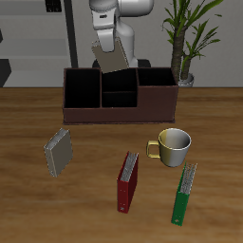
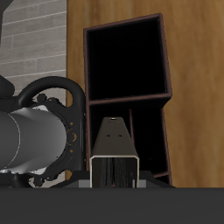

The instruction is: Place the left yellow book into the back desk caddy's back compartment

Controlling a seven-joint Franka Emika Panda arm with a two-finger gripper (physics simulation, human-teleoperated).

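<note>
Above the back desk caddy point(image 1: 119, 95) the gripper point(image 1: 111, 43) hangs with the left yellow book point(image 1: 114, 55) pinched between its fingers — the book is tilted, its lower corner just over the caddy's middle section and clear of the rim. From the exterior view the book sits roughly over the back compartment point(image 1: 119, 81), the small black-lined cell at the rear of the split middle, though I can't tell whether it is squarely lined up with it. The wrist view looks down along the book point(image 2: 114, 157), its grey face and pale edge filling the space in front of the arm, with the dark cells of the caddy point(image 2: 131, 79) beyond.

Out on the table point(image 1: 28, 114), nearer the front edge, another grey-tan book point(image 1: 59, 152) leans on its own, well apart from the caddy. A dark red book point(image 1: 127, 181) stands beside a cream mug point(image 1: 173, 147), and a green book point(image 1: 184, 194) just past them — none touching.
</note>
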